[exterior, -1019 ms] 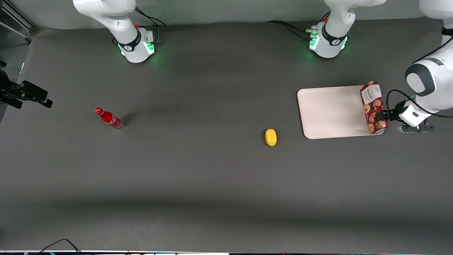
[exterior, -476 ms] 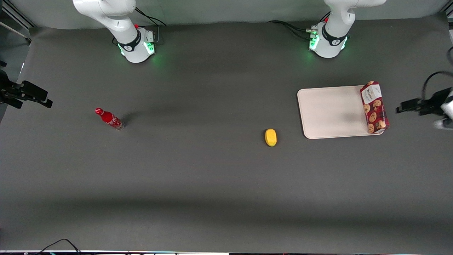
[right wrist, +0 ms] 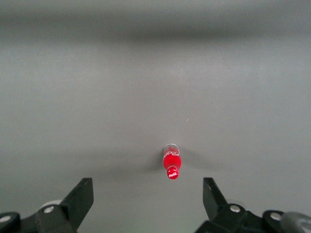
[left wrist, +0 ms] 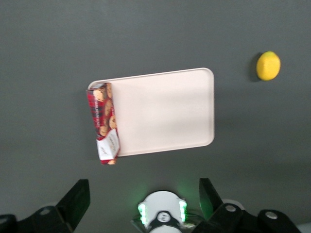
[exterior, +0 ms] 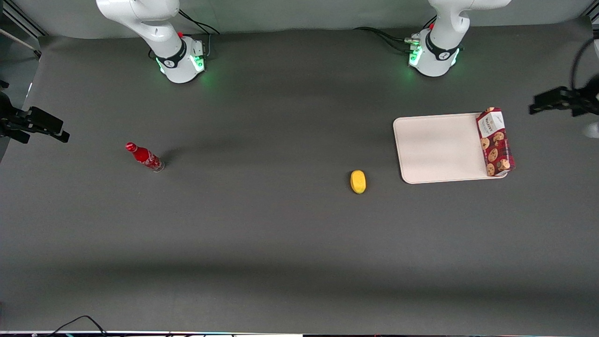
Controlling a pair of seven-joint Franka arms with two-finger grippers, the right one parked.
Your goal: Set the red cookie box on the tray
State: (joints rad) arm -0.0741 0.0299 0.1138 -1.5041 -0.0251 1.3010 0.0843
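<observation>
The red cookie box (exterior: 495, 141) stands on its long edge on the cream-white tray (exterior: 440, 147), along the tray's rim at the working arm's end. My left gripper (exterior: 536, 104) is open and empty. It hangs high above the table, past the box toward the working arm's end and a little farther from the front camera. In the left wrist view the box (left wrist: 103, 121) and the tray (left wrist: 165, 111) lie well clear of the gripper (left wrist: 143, 187), whose fingers are spread wide with nothing between them.
A yellow lemon-like object (exterior: 358, 181) lies on the dark table beside the tray, nearer the front camera. A red bottle (exterior: 144, 157) stands toward the parked arm's end. The working arm's base (exterior: 433, 56) stands farther back than the tray.
One second ago the gripper was at the box's lower end on the tray. It has let go and drawn up and away toward the working arm's end. The box has stayed put.
</observation>
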